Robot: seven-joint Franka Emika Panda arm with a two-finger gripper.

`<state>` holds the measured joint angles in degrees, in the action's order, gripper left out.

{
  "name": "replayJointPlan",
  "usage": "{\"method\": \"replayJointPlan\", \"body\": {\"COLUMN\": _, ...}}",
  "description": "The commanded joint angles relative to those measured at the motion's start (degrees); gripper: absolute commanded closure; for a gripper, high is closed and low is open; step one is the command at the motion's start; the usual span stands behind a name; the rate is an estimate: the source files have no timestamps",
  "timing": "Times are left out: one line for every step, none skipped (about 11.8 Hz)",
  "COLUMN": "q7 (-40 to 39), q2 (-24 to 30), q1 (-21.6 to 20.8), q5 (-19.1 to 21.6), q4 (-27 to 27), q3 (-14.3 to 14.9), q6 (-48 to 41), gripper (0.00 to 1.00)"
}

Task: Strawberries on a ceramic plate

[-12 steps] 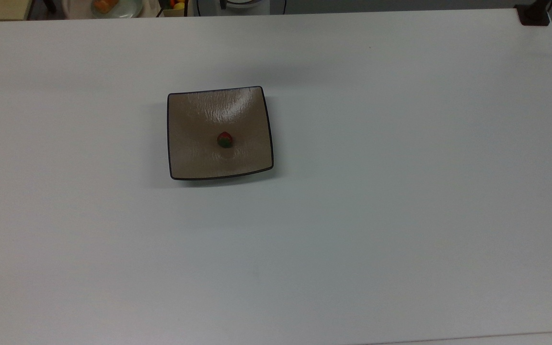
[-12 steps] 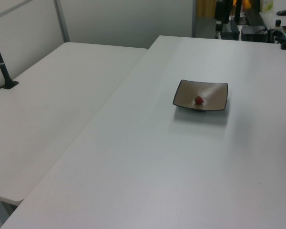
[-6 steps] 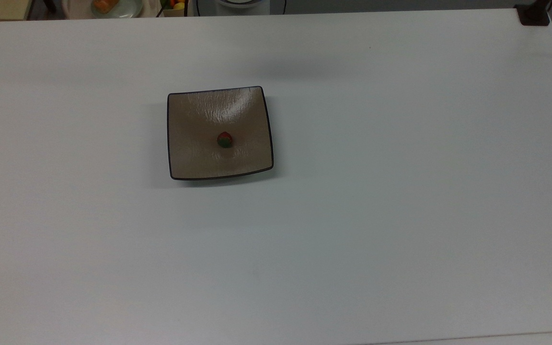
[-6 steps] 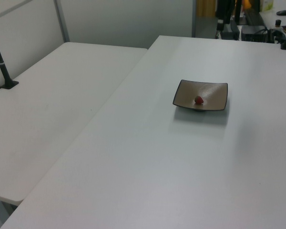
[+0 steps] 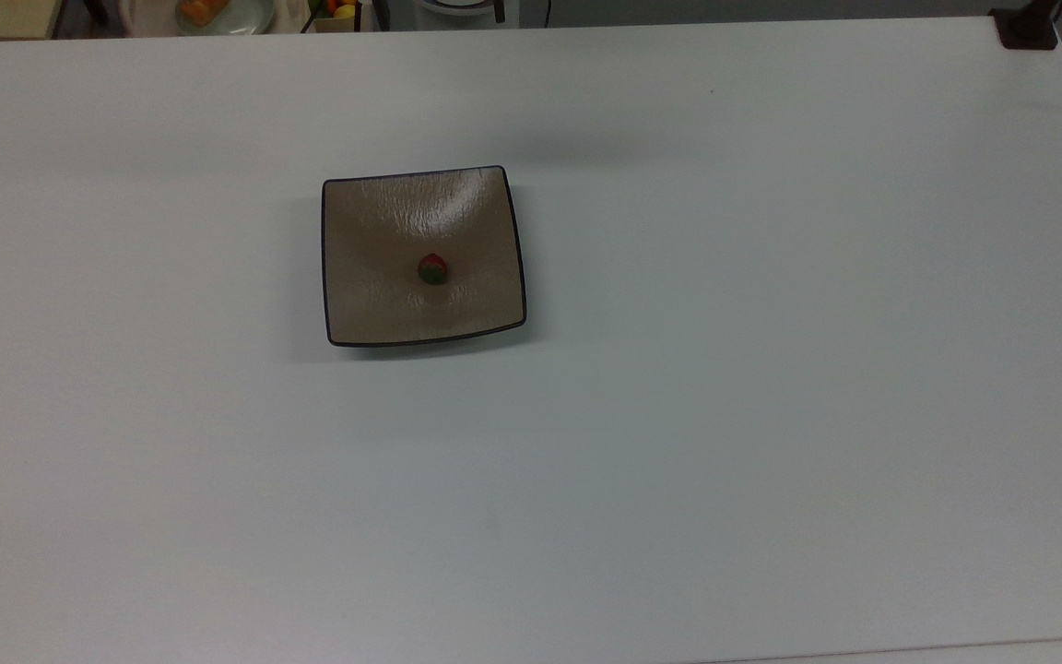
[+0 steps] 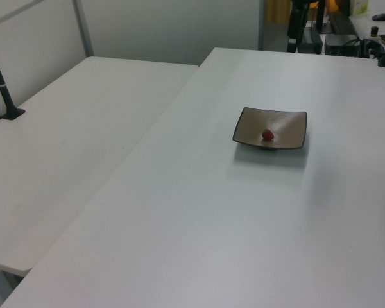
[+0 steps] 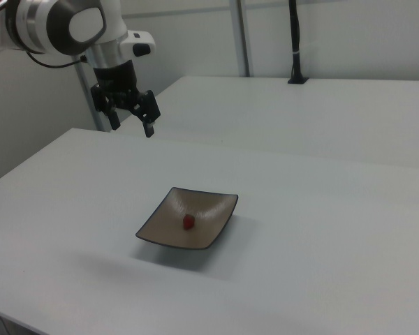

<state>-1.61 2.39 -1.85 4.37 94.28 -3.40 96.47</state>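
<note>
Strawberry (image 5: 432, 268) on ceramic plate (image 5: 374, 295), leafy cap indistinct.

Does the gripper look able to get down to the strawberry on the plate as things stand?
Probably yes. The strawberry lies alone near the middle of the plate, with nothing over it, and the gripper hangs open above the table beyond the plate.
</note>
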Motion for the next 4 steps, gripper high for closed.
{"method": "replayJointPlan", "body": {"q7": -1.99, "q2": 1.22, "q1": -0.43, "q5": 0.91, "q4": 1.7, "q3": 0.85, "q6": 1.17, "gripper": 0.0}}
{"method": "replayJointPlan", "body": {"q7": -1.99, "q2": 1.13, "q1": -0.44, "q5": 0.91, "q4": 1.7, "q3": 0.85, "q6": 1.35, "gripper": 0.0}}
{"method": "replayJointPlan", "body": {"q7": -1.99, "q2": 1.04, "q1": -0.44, "q5": 0.91, "q4": 1.61, "q3": 0.85, "q6": 1.43, "gripper": 0.0}}
{"method": "replayJointPlan", "body": {"q7": -1.99, "q2": 1.04, "q1": -0.52, "q5": 0.91, "q4": 1.61, "q3": 0.85, "q6": 1.52, "gripper": 0.0}}
